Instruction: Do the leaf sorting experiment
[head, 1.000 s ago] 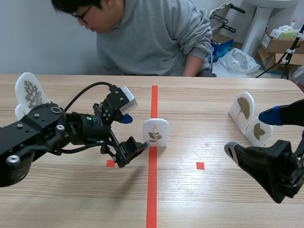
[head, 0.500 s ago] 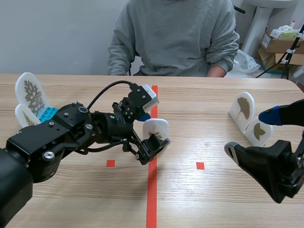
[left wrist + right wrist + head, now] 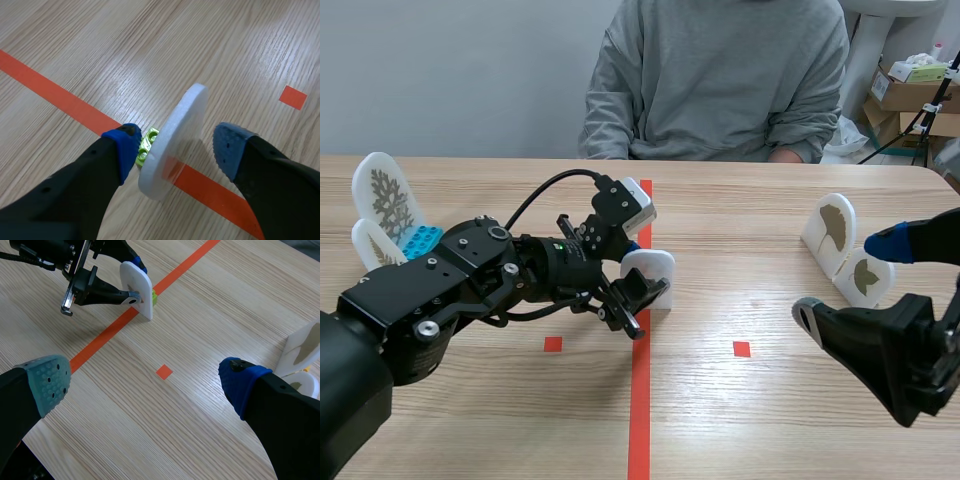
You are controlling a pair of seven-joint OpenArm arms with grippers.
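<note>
A white card with a brown leaf picture (image 3: 650,277) stands upright on the orange-red centre line, held up by a small green brick (image 3: 148,145) at its foot. My left gripper (image 3: 637,272) is open and straddles this card. In the left wrist view the card (image 3: 176,132) stands edge-on between the fingers; the blue pad (image 3: 123,145) sits close beside the brick and the other pad (image 3: 231,148) stands apart from the card. My right gripper (image 3: 851,284) hangs open over the right half of the table. From the right wrist the card (image 3: 138,286) lies far ahead.
Two leaf cards (image 3: 386,196) with a blue brick (image 3: 421,240) stand at the far left. Two more cards (image 3: 834,224) stand at the right, close to my right gripper. A person in a grey sweater (image 3: 720,70) sits across the table.
My left arm has moved right toward the centre line, and its open fingers now straddle the card. The person has sat up and shifted right. The right arm has not moved.
</note>
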